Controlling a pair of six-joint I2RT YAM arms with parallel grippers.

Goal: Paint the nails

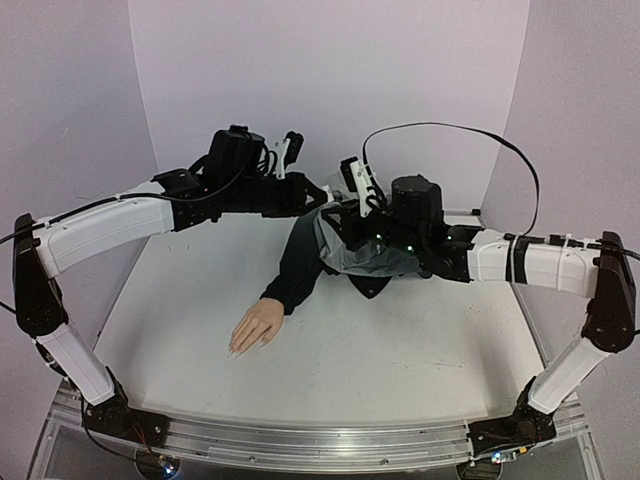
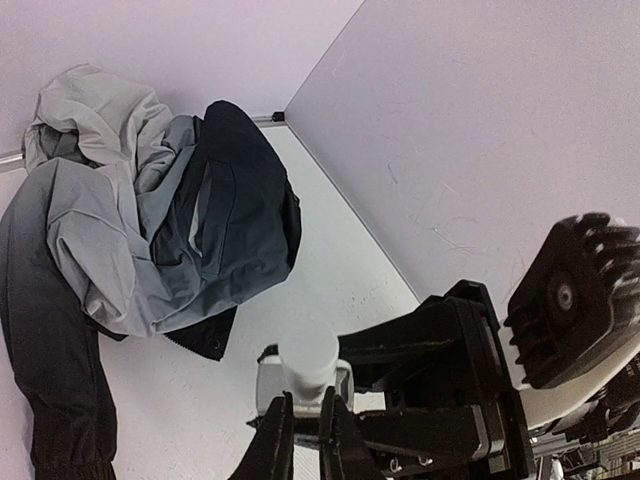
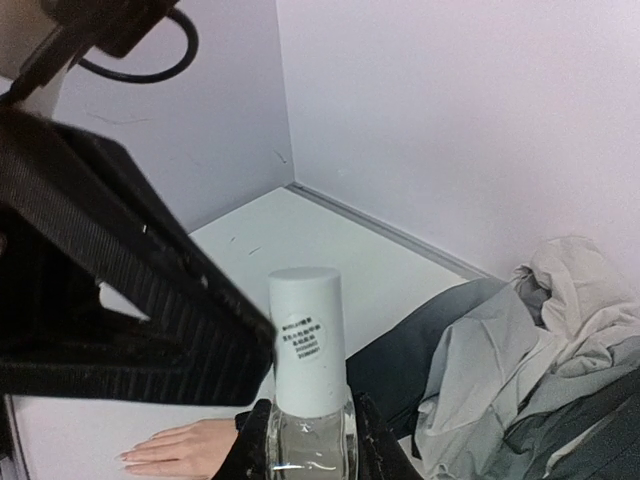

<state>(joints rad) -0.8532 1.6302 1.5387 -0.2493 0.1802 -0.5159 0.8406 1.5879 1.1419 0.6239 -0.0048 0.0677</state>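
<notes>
The mannequin hand (image 1: 256, 328) lies palm down on the white table (image 1: 400, 370), nearer the front edge than anything else on it. Its fingers point toward the front left. The nails (image 1: 236, 347) sit at those fingertips, pale and slightly glossy. They are too small to show whether any polish is on them, and neither gripper is near them.

Behind the hand, a dark sleeve (image 1: 298, 265) runs from the wrist toward the back right. Past the sleeve, farther from the hand, a grey and black jacket (image 1: 360, 258) lies crumpled in a heap.

Both arms meet above the far part of that heap, well beyond the hand and clear of it. The right gripper (image 3: 312, 440) has its two fingers pressed against the sides of a small clear bottle (image 3: 312, 458), holding it off the table. In the right wrist view, the hand shows low on the table to the left of the bottle. The bottle's tall white cap (image 3: 305, 330) carries a small printed label. The left gripper (image 2: 307, 400) comes in from the other side with its jaws slightly apart beside that cap.

The pale back wall (image 1: 330, 80) stands farthest from the hand.
</notes>
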